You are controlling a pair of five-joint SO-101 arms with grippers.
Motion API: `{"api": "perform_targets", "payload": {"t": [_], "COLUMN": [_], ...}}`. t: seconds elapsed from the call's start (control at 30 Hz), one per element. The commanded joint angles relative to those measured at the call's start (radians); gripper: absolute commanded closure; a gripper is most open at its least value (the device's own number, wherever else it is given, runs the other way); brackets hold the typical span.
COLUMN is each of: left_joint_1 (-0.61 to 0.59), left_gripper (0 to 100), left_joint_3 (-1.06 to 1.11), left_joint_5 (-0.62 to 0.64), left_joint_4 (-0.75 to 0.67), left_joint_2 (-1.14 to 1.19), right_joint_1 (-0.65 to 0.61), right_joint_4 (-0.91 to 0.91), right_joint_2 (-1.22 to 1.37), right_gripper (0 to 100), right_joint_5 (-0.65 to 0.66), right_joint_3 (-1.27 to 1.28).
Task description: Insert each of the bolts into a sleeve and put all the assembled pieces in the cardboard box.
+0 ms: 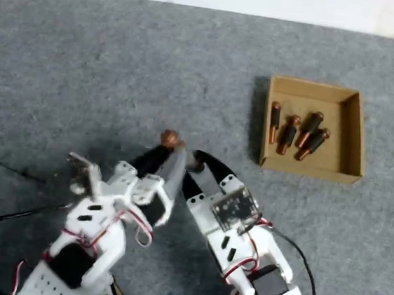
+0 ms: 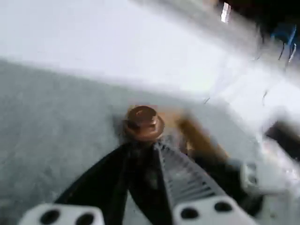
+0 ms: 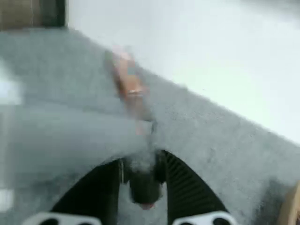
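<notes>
Bolt (image 1: 168, 139): pinched in left gripper (image 1: 170, 150), head pointing far. Sleeve (image 3: 143, 183): pinched in right gripper (image 1: 195, 164), just right of Bolt, contact unclear. Cardboard box (image 1: 307, 168): far right, well apart.

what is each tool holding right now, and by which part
The left tool grips the bolt by its shank, just under the head; the right tool grips the dark sleeve across its body.

Both arms are being held low and angled inward, with their tips being brought together. A bolt (image 2: 143, 123) is being gripped by the left gripper (image 1: 170, 149), and a sleeve (image 3: 143, 186) by the right gripper (image 1: 194, 164).
</notes>
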Motion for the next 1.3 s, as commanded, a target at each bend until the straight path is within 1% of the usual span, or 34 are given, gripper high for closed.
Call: {"api": "perform_targets", "payload": {"t": [0.0, 0.27, 0.33, 0.4, 0.47, 0.53, 0.6, 0.7, 0.8, 0.9, 1.0, 1.1, 1.17, 1.27], "left_joint_1": [0.082, 0.076, 0.050, 0.015, 0.002, 0.015, 0.036, 0.048, 0.016, -0.042, -0.120, -0.183, -0.202, -0.202], "left_gripper": [99, 99, 98, 91, 80, 67, 57, 48, 47, 47, 47, 47, 47, 47], "left_joint_3": [0.027, 0.027, 0.027, 0.027, 0.027, 0.027, 0.027, 0.027, 0.027, -0.001, -0.064, -0.145, -0.177, -0.185], "left_joint_5": [-0.081, -0.083, -0.081, -0.081, -0.081, -0.080, -0.080, -0.064, -0.012, 0.041, 0.133, 0.195, 0.216, 0.216], "left_joint_4": [0.081, 0.077, 0.075, 0.075, 0.081, 0.092, 0.146, 0.178, 0.178, 0.158, 0.141, 0.141, 0.141, 0.143], "left_joint_2": [0.007, 0.004, 0.002, 0.002, 0.002, 0.008, 0.004, 0.004, 0.002, 0.001, 0.001, 0.001, 0.001, 0.001], "right_joint_1": [-0.001, -0.001, -0.001, -0.001, -0.001, -0.001, -0.001, -0.001, -0.001, -0.001, -0.001, -0.001, -0.001, -0.004], "right_joint_4": [-0.010, -0.010, -0.010, -0.010, -0.010, -0.010, -0.010, -0.010, -0.010, -0.008, -0.008, -0.008, -0.007, 0.022], "right_joint_2": [-0.012, -0.012, -0.012, -0.012, -0.012, -0.012, -0.012, -0.012, -0.012, -0.012, -0.012, -0.012, -0.012, -0.012], "right_gripper": [99.3, 99.3, 99.3, 99.3, 99.3, 99.3, 99.3, 99.3, 99.3, 99.3, 99.3, 99.3, 99.3, 99.3], "right_joint_5": [0.000, 0.000, 0.000, 0.000, 0.000, 0.000, 0.000, 0.000, 0.000, 0.000, 0.000, 0.000, 0.000, 0.000], "right_joint_3": [0.139, 0.139, 0.139, 0.139, 0.139, 0.139, 0.139, 0.139, 0.139, 0.139, 0.139, 0.139, 0.139, 0.139]}}
